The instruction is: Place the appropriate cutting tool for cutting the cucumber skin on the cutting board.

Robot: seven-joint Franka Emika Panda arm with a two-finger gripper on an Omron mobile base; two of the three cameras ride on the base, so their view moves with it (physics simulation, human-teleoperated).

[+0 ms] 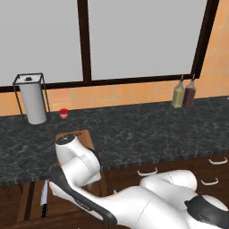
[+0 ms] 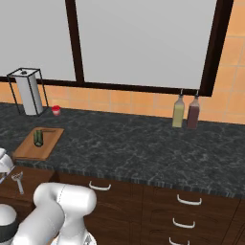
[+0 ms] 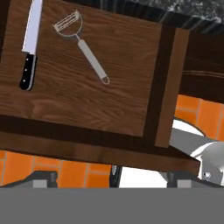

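Counting one peeler (image 3: 81,43), one knife (image 3: 29,46)

Glossy white rounded arm (image 1: 147,201), dark joint bands

arm (image 1: 89,179): bent low, leftward | tool (image 3: 111,177): jaws wide, nothing held

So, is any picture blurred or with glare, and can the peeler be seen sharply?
Hand view: sharp, evenly lit, no glare; the peeler and knife read clearly. Right base view: soft, the peeler small and indistinct. Left base view: flat light, window plain grey.
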